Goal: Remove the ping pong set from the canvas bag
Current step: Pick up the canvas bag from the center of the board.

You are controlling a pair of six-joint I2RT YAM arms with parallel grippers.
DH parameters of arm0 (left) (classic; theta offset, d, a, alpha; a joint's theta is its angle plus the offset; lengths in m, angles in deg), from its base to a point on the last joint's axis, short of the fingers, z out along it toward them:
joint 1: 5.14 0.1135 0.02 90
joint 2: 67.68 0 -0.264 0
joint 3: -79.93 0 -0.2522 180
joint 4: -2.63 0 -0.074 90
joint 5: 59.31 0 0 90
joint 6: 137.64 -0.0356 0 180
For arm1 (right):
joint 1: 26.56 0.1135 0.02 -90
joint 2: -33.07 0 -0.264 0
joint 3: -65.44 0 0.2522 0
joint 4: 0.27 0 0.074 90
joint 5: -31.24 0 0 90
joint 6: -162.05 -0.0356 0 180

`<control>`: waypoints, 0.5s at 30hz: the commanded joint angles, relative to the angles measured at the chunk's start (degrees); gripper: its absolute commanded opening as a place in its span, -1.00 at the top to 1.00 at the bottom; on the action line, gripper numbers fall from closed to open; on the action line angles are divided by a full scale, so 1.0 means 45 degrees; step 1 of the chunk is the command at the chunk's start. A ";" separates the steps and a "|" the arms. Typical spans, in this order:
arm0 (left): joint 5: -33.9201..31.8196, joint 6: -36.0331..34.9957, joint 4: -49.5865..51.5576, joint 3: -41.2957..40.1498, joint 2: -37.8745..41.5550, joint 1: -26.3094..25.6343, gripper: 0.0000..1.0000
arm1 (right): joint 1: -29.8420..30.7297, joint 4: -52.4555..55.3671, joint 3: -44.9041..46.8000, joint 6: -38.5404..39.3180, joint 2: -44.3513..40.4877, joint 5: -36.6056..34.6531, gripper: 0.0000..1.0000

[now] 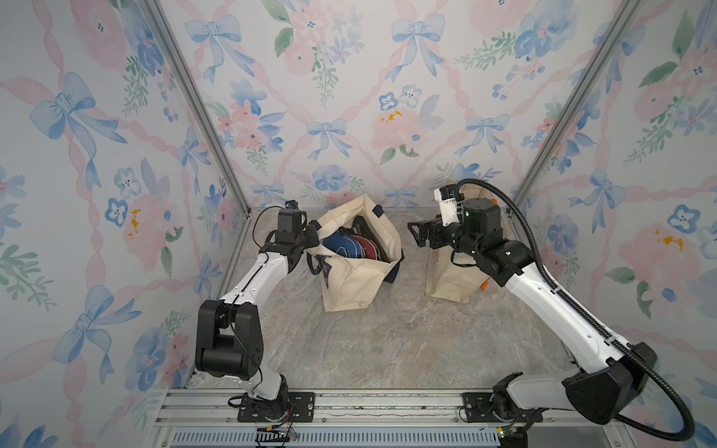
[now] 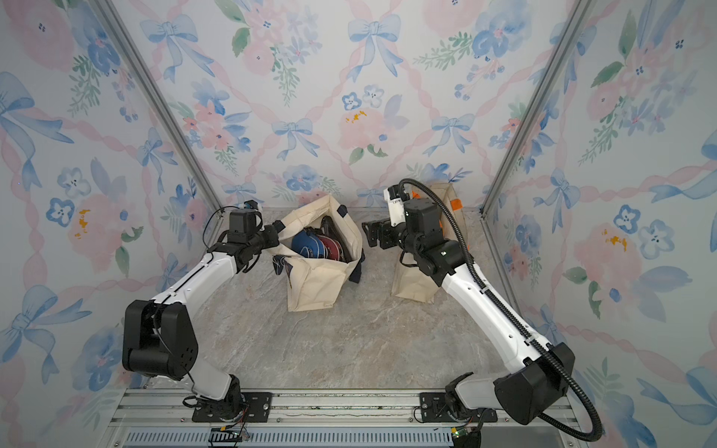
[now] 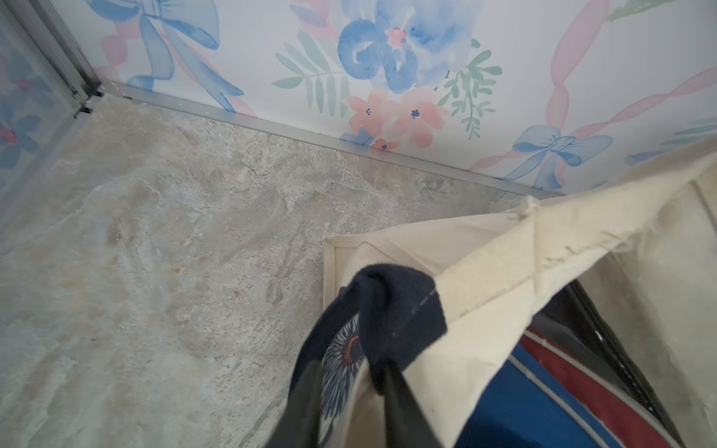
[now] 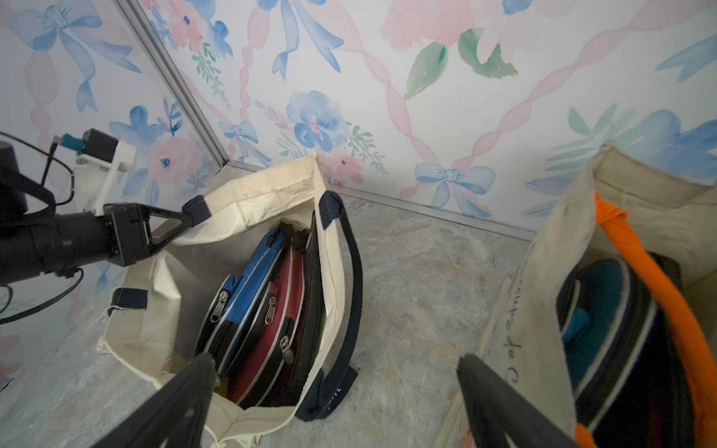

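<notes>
Paddle cases (image 1: 349, 244) half hidden inside canvas bag (image 1: 349, 287).

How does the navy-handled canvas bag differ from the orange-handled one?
Handles: the navy-handled bag has dark navy straps; the orange-handled bag has an orange one.
Contents: the navy-handled bag shows a blue case and a maroon case; the orange-handled bag shows a teal case.
Grip: the left gripper is closing on the navy-handled bag's rim; no gripper holds the orange-handled bag.
Both are cream canvas, standing open.

Cursive lettering runs down the orange-handled bag (image 4: 543, 279), only "de" legible; white marks on the canvas bag's (image 4: 252, 194) navy strap (image 4: 351, 291) are unreadable.
</notes>
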 commanded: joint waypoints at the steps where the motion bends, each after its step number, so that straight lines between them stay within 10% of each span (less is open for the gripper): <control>1: 0.0509 0.0241 0.0763 0.0388 -0.0519 -0.0115 1.00 | 0.0402 0.0634 0.0256 -0.0255 -0.0003 -0.0653 -0.93; 15: 0.1280 -0.0415 0.0911 0.2609 -0.0127 -0.0079 1.00 | 0.1800 -0.0464 0.2109 -0.2018 0.0315 -0.1548 -0.87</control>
